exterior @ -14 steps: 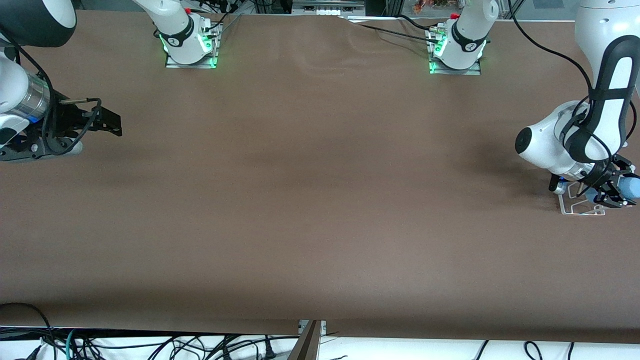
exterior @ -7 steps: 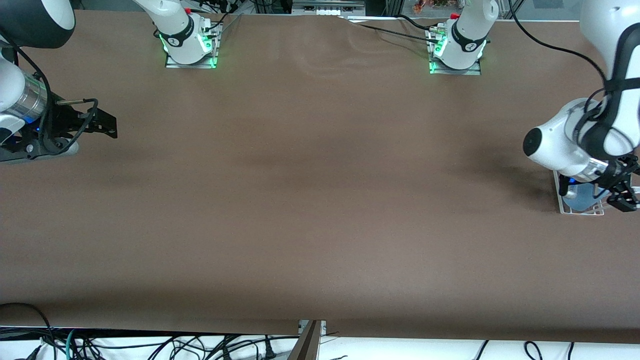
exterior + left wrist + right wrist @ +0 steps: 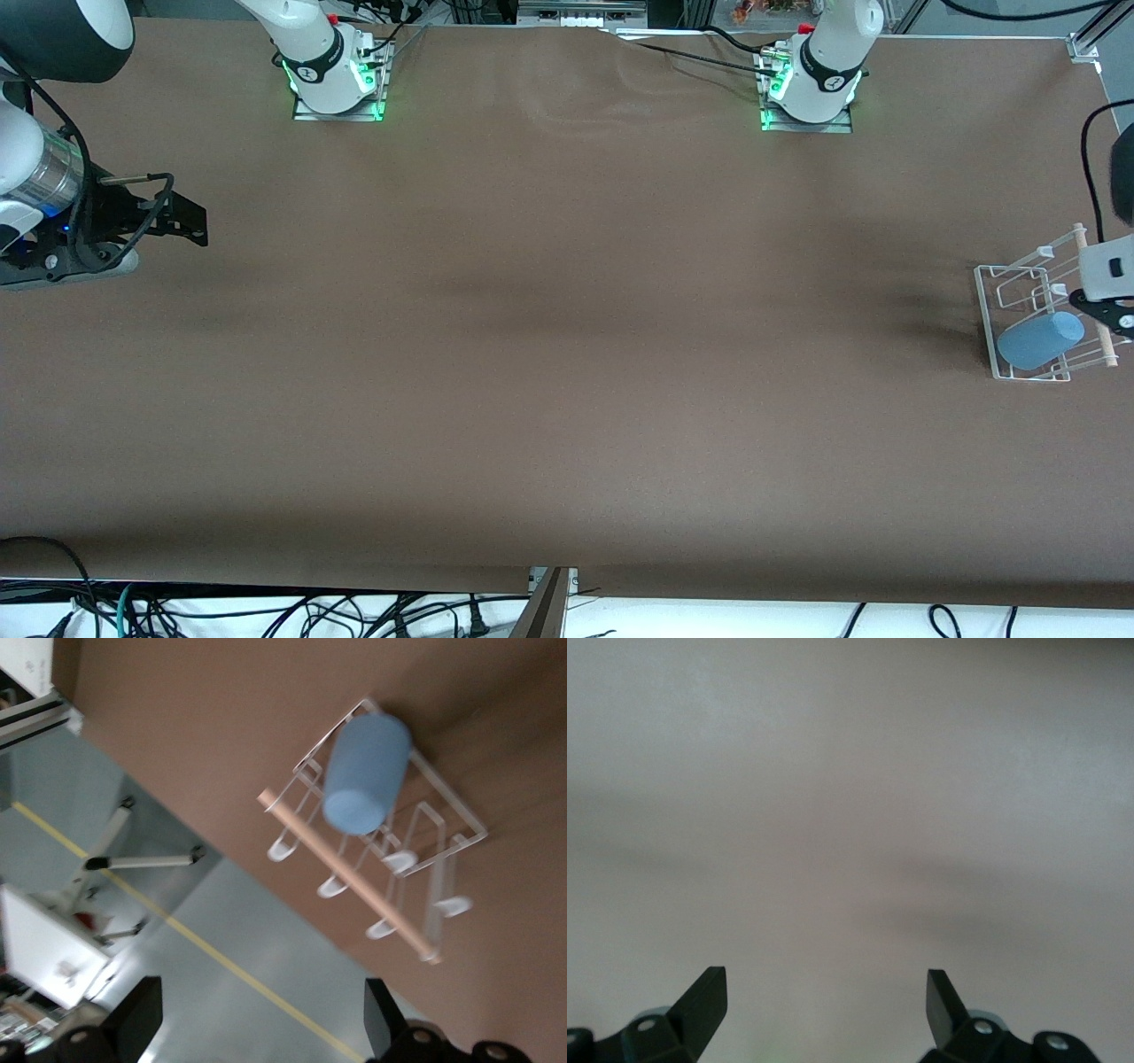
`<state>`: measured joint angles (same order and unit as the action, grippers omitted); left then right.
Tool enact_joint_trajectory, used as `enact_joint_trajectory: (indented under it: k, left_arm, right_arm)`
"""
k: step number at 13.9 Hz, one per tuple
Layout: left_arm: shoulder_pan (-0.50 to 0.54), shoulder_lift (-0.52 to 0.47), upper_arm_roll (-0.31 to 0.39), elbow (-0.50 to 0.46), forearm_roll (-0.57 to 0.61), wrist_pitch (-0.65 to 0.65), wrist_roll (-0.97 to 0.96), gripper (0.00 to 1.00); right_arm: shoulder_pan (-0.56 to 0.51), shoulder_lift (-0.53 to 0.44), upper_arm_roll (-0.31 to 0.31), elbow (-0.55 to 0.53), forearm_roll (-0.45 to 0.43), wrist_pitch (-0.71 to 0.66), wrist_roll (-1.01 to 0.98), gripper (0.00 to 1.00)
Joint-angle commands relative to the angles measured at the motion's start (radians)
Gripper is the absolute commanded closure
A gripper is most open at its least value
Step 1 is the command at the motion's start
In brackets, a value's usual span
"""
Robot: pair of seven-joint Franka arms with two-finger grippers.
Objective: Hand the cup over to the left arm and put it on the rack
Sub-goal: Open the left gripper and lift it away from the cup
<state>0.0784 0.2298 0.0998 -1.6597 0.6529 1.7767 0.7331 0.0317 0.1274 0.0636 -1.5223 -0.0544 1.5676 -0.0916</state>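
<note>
A: Where is the cup (image 3: 1039, 340) sitting right now?

B: It is lying on its side on the rack (image 3: 1028, 266), at about the three o'clock edge of the front view, toward the left arm's end of the table. It is resting across the wire prongs, just beside the wooden dowel (image 3: 347, 877).

A: And the left gripper (image 3: 257, 1023)?

B: It is hanging above the rack with its fingers spread wide and nothing between them. In the front view only a bit of it is showing at the three o'clock edge.

A: The right gripper (image 3: 182, 221)?

B: It is waiting over the table at roughly nine o'clock, fingers apart and empty.

A: So which step is this?

B: I am judging that the placing is done and the release is finished. The next move is calling only for the left arm to lift clear without clipping the prongs or nudging the cup.
</note>
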Motion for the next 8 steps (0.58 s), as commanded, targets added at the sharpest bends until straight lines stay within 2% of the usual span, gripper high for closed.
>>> enact_joint_trajectory:
  k: [1,3,6,8]
  left_arm:
    - [-0.017,0.017,-0.038,0.129,-0.157,-0.175,-0.011,0.0]
    - [-0.015,-0.009,-0.077,0.159,-0.215,-0.242,-0.055,0.0]
    - [-0.015,-0.038,-0.158,0.198,-0.265,-0.339,-0.327,0.0]
    - [-0.012,-0.062,-0.163,0.209,-0.424,-0.358,-0.501,0.0]
  right_arm:
    - [-0.018,-0.025,0.019,-0.024,-0.015,0.016,-0.016,0.01]
    - [-0.019,-0.023,0.018,-0.022,-0.015,0.016,-0.016,0.01]
    - [-0.019,-0.023,0.019,-0.019,-0.013,0.015,-0.016,0.01]
    - [-0.018,-0.023,0.019,-0.018,-0.01,0.016,-0.008,0.01]
